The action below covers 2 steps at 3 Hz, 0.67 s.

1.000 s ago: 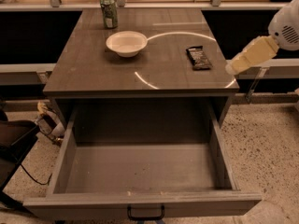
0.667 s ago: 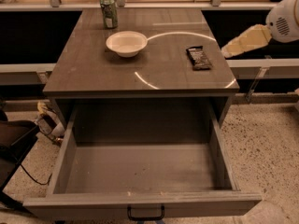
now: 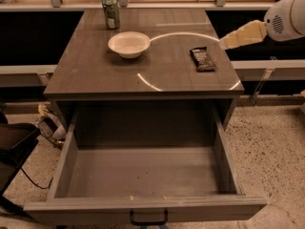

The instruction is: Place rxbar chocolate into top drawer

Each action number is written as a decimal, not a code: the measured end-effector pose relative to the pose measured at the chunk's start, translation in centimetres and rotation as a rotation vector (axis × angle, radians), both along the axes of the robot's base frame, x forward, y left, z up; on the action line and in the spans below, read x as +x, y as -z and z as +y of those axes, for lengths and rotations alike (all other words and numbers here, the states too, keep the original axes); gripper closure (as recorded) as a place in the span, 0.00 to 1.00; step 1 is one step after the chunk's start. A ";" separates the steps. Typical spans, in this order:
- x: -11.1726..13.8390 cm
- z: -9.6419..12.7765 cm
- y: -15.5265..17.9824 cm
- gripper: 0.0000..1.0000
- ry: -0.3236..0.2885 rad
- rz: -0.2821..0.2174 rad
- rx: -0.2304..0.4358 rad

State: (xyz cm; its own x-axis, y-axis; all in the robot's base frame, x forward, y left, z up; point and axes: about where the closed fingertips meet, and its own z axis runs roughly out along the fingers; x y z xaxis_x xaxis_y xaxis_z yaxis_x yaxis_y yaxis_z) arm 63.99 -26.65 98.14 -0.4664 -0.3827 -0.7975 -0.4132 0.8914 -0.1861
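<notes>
Pincer (image 3: 224,42) upper right — arm cut by frame edge

arm (image 3: 286,18) at upper right, tool (image 3: 225,42) pointing left

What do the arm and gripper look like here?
Arm: smooth white rounded housing with a round perforated grille on its face. From it extends the pale cream-yellow, tapered gripper, at upper right, beside the grey wooden table's right edge, apart from the dark-wrapped rectangular snack bar. No cables or markings visible.
</notes>
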 end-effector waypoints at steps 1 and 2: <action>0.8 2.9 1.7 0.00 -0.038 0.018 0.052; 1.9 5.7 3.9 0.00 -0.074 0.023 0.100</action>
State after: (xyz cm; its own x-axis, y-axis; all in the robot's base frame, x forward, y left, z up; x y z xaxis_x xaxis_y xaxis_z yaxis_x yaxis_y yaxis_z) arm 65.87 -20.91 94.23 -0.4585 -0.3359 -0.8228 -0.4821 0.8717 -0.0873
